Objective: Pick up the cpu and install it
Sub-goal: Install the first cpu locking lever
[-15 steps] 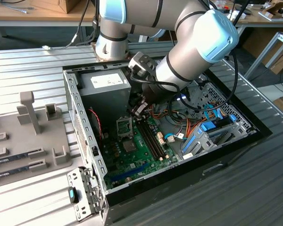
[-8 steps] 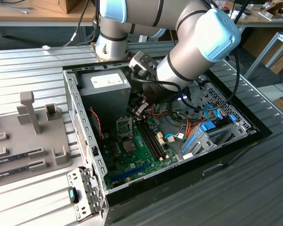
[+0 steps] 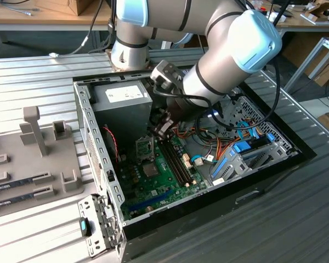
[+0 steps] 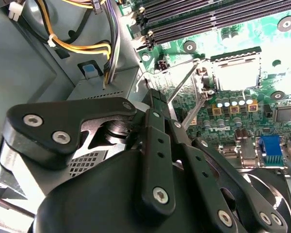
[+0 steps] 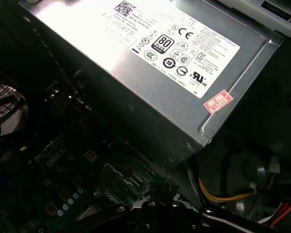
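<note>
Silver-grey tubular arm (image 3: 208, 71) is wearing pale blue joint caps and black cables along its wrist; the black hand (image 4: 153, 104) is showing flat linkage bars fastened with silver screws.

— What are you looking at, surface by surface?

— The computer case (image 3: 93, 142) is bare grey sheet metal, matt, with a black outer shell. Your power supply (image 5: 150, 58) is brushed grey metal wearing a glossy paper label. The motherboard (image 3: 159, 175) is glossy green circuit board.

— And the arm?

— Your arm (image 3: 219, 60) has smooth satin-silver metal tubes with pale blue plastic caps. The gripper (image 4: 157, 145) is matt black, metal or plastic you can't tell, fastened with shiny steel screws.

— What carries it all?

— A ribbed grey metal counter (image 3: 44, 82), dull finish. At the exterior view's left sits a matt beige plastic tray (image 3: 33, 159). The cables (image 4: 72, 43) are sheathed in smooth yellow and orange plastic.
</note>
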Robot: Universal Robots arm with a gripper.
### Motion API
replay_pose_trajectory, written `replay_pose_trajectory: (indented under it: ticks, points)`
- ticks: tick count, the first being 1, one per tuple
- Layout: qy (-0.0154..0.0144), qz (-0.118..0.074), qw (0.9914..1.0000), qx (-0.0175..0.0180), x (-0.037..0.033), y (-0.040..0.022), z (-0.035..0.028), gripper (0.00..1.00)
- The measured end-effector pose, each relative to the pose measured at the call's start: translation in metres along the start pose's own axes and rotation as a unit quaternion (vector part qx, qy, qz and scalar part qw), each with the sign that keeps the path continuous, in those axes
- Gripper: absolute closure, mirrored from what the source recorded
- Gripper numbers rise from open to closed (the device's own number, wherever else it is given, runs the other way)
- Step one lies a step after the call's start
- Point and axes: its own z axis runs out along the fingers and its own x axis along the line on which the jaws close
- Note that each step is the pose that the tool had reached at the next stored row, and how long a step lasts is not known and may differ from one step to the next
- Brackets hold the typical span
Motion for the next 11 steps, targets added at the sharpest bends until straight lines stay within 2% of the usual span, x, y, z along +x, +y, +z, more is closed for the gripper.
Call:
replay_pose_trajectory:
  ticks: [11]
  points:
    - [0.0025, -0.001, 0.99999, 0.0023, 0.0034, -0.0038, -0.0014, 0.89]
